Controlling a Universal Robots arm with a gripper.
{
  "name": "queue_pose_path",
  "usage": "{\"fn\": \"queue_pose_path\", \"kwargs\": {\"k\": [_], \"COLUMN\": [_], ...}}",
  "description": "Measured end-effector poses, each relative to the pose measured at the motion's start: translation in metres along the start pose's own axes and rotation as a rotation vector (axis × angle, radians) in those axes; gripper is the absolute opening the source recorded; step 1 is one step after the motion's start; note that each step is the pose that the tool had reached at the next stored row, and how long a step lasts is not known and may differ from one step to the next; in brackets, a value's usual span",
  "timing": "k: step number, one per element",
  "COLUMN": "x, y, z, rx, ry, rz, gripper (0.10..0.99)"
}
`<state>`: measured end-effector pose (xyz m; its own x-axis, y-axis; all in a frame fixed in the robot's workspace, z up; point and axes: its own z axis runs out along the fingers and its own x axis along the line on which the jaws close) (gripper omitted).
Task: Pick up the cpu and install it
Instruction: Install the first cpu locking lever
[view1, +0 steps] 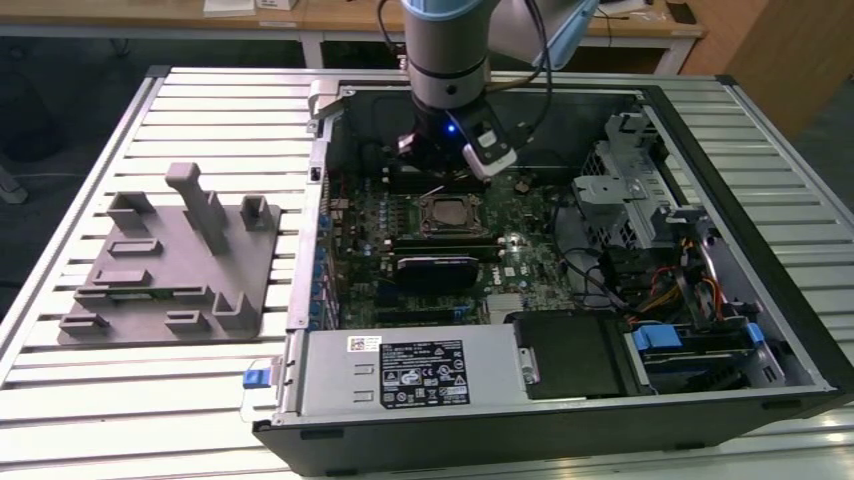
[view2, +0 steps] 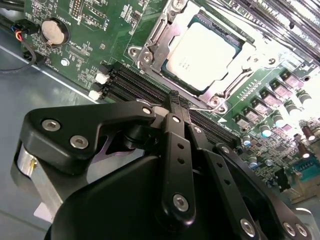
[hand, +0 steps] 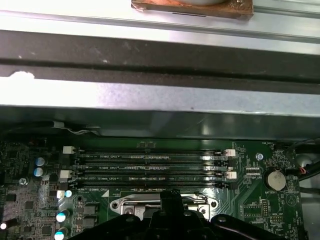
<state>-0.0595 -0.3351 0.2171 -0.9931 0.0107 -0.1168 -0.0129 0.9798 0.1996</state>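
In socket: cpu (view2: 202, 52) seated | fingers (view2: 175, 107) closed, tips overlapping socket edge

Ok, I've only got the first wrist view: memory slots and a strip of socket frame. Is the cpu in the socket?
Observer: Yes. In the second wrist view the cpu lies flat inside the socket frame.
Operator: Anything in the claw?
Observer: No. The claw is shut and empty, above the memory slots beside the socket.
Operator: And the grey fixture?
Observer: In the exterior view the grey fixture stands outside the computer case, at that view's left.
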Motion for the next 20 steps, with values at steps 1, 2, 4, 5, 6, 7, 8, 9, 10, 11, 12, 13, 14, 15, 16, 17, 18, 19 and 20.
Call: {"fn": "queue_pose_path", "kwargs": {"k": [1,2,4,5,6,7,8,9,10,11,12,13,14,15,16,17,18,19,20], "x": [0.0001,0.0002,0.0003,0.0003,0.0003,0.0003,0.0002,0.0000,-0.0003,-0.0005,-0.0007,-0.0009,-0.0012,-0.0014,-0.0016,-0.0017,-0.0020,-0.0022,-0.0024], "y": [-0.0001,-0.0001,0.0003,0.0008,0.0013,0.0019,0.0023,0.0027,0.0032,0.0036,0.0040,0.0044,0.0048,0.0052,0.0056,0.0061,0.0067,0.0072,0.0079], "z": [0.0008,0.0014,0.0026,0.0032,0.0038,0.0044,0.0050,0.0055,0.0060,0.0066,0.0070,0.0074,0.0079,0.0083,0.0087,0.0092,0.0096,0.0102,0.0106], "rx": [0.000,0.001,0.003,0.005,0.007,0.010,0.012,0.015,0.019,0.022,0.026,0.030,0.034,0.038,0.041,0.042,0.042,0.042,0.042], "ry": [-0.0016,-0.0024,-0.0027,-0.0027,-0.0027,-0.0027,-0.0026,-0.0026,-0.0026,-0.0026,-0.0025,-0.0024,-0.0024,-0.0024,-0.0023,-0.0022,-0.0022,-0.0023,-0.0023], "rz": [0.000,-0.001,-0.001,-0.001,-0.001,-0.002,-0.002,-0.002,-0.003,-0.003,-0.004,-0.004,-0.005,-0.005,-0.005,-0.006,-0.006,-0.006,-0.006], "gripper": [0.106,0.106,0.106,0.106,0.106,0.106,0.106,0.106,0.106,0.106,0.106,0.106,0.106,0.106,0.106,0.106,0.106,0.106,0.106]}}
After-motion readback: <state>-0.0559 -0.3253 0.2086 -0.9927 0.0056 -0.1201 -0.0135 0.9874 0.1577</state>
